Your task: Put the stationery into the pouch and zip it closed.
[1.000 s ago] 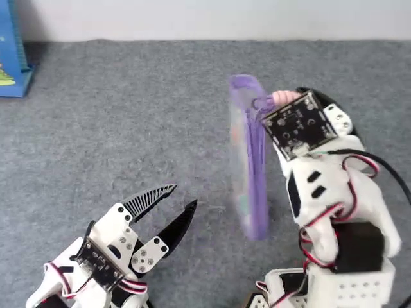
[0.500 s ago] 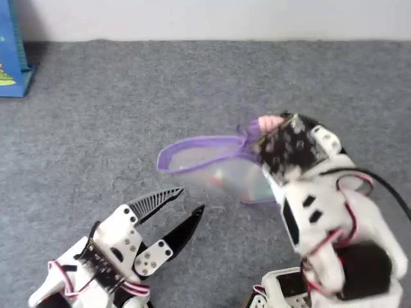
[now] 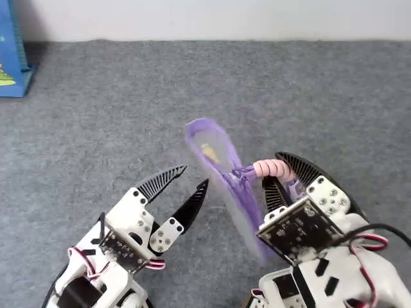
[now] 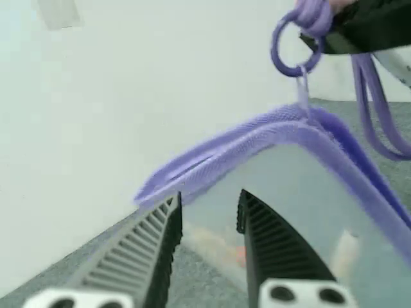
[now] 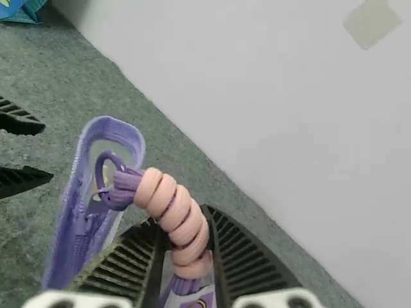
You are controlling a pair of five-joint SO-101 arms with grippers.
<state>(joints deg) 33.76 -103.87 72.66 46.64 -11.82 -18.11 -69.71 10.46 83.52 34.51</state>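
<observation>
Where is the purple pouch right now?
In the high view, the pouch is held by its pink strap in the right gripper, beside the open left gripper.

Pouch (image 3: 221,168) motion-blurred at frame centre; contents unidentifiable. Blue box (image 3: 9,58) cut off by upper left edge.

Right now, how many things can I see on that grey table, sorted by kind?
pincers: 2 (left pincer, right pincer)
purple pouch: 1
pink coil on the pouch's zip: 1
blue box: 1
Total: 5
</observation>
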